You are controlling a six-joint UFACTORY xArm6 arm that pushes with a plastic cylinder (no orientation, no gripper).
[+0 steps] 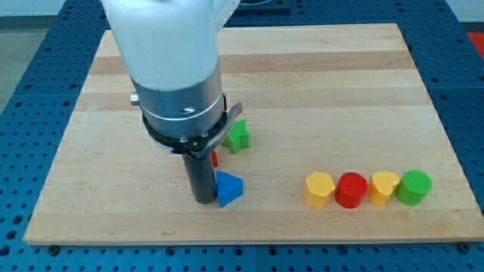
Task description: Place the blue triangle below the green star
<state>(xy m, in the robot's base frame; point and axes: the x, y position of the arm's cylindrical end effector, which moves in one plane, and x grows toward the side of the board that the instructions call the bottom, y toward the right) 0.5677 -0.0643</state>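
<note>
The blue triangle [229, 189] lies on the wooden board [318, 83], low and left of centre. The green star [237, 137] sits just above it and slightly to the view's right, partly behind the arm's metal collar. My tip [204, 199] is the lower end of the dark rod, resting on the board right against the triangle's left side. A small red block [215, 159] peeks out between the rod and the star, mostly hidden by the rod.
A row of blocks lies at the lower right: a yellow hexagon [319, 189], a red cylinder [351, 190], a yellow block [383, 187] and a green cylinder [414, 187]. The arm's white body hides the board's upper left.
</note>
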